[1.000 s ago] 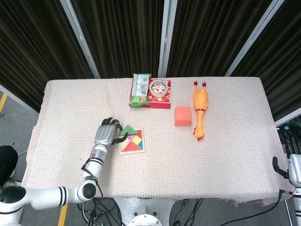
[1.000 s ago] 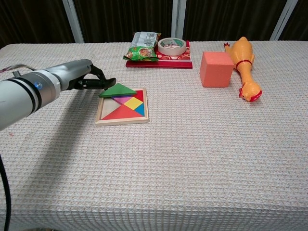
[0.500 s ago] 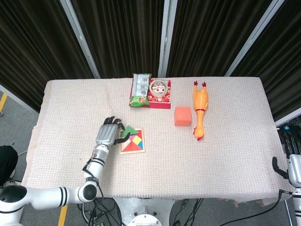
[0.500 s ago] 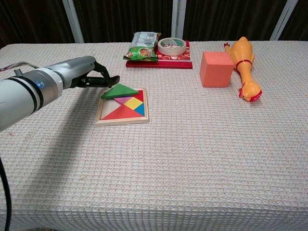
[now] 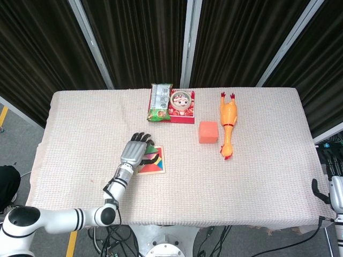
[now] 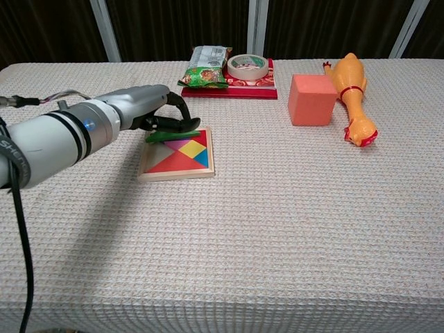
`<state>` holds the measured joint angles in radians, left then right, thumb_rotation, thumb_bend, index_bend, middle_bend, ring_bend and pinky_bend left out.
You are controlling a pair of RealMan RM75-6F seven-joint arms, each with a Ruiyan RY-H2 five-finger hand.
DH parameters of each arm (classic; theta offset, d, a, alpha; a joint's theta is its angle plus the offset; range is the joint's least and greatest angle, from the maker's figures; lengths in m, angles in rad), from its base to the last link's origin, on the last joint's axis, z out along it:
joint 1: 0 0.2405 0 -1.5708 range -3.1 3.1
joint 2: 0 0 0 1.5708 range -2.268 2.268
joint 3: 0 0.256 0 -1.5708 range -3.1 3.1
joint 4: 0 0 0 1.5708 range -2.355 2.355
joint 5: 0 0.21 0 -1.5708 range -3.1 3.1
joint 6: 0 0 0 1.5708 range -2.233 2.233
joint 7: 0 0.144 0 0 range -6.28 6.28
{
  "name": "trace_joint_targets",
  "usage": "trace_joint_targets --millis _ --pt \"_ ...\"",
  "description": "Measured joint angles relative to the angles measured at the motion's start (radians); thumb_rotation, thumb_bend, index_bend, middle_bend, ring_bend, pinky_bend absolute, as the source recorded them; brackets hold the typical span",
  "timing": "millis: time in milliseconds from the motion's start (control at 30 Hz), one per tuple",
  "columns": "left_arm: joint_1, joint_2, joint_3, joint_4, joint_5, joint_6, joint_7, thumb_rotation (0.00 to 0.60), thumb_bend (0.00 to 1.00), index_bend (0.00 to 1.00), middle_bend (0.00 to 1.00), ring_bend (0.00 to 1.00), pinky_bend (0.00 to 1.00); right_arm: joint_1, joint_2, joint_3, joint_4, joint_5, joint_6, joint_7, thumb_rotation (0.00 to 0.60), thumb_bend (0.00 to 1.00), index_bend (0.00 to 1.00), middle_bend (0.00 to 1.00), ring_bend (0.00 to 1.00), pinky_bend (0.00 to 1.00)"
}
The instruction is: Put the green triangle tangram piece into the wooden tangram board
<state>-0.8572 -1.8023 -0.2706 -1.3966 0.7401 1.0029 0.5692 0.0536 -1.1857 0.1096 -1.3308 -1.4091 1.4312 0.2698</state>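
Note:
The wooden tangram board [image 6: 173,175] lies left of the table's middle, with red, yellow, blue and pink pieces in it. The board [image 5: 153,172] shows in the head view too. The green triangle [image 6: 161,137] lies tilted over the board's far edge, and part of the triangle [image 5: 151,149] shows from above. My left hand [image 6: 147,111] reaches in from the left with its dark fingers [image 6: 177,125] laid on top of the triangle. In the head view the left hand [image 5: 135,153] covers the board's left part. My right hand [image 5: 320,191] barely shows at the lower right edge.
A green snack bag [image 6: 207,66] and a tape roll [image 6: 248,66] on a red box stand at the back. An orange cube [image 6: 312,99] and a rubber chicken [image 6: 350,94] lie to the right.
My left hand has moved right over the green triangle, from beside the board's far left corner to over the board. The triangle now sits lower, under the fingers.

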Motion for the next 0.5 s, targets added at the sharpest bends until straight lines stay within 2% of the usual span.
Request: trace_joint_targets --millis 500 --pt "0.018 0.023 0.036 -0.085 0.036 0.05 0.004 0.178 0.31 0.38 0.08 0.0 0.0 0.004 -0.002 0.0 -0.005 -0.003 -0.003 -0.012 0.6 0.43 0.0 0.0 0.0 0.0"
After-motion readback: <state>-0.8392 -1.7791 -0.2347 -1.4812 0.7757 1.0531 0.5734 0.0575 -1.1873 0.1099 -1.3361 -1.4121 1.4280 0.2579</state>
